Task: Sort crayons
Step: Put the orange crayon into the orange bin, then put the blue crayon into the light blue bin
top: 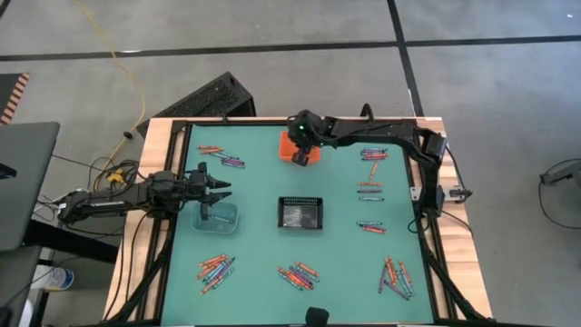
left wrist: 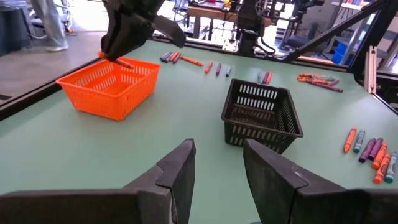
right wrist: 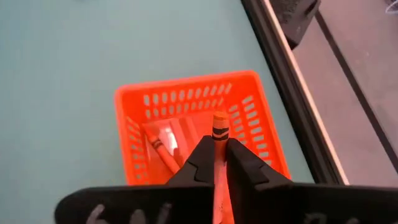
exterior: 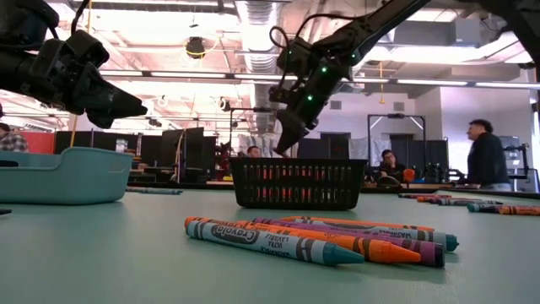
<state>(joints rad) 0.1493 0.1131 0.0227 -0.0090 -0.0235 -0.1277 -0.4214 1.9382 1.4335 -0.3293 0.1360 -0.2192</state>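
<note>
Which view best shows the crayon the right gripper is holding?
The right wrist view: the orange crayon sits pinched in the right gripper, directly above the orange bin. The left wrist view shows it sticking out on both sides of the fingertips, over the bin's rim. The high and low views hide it behind the arm.

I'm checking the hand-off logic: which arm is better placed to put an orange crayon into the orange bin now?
The right arm. Its gripper is shut on an orange crayon directly above the orange bin. The left gripper hangs open and empty over the clear bin.
</note>
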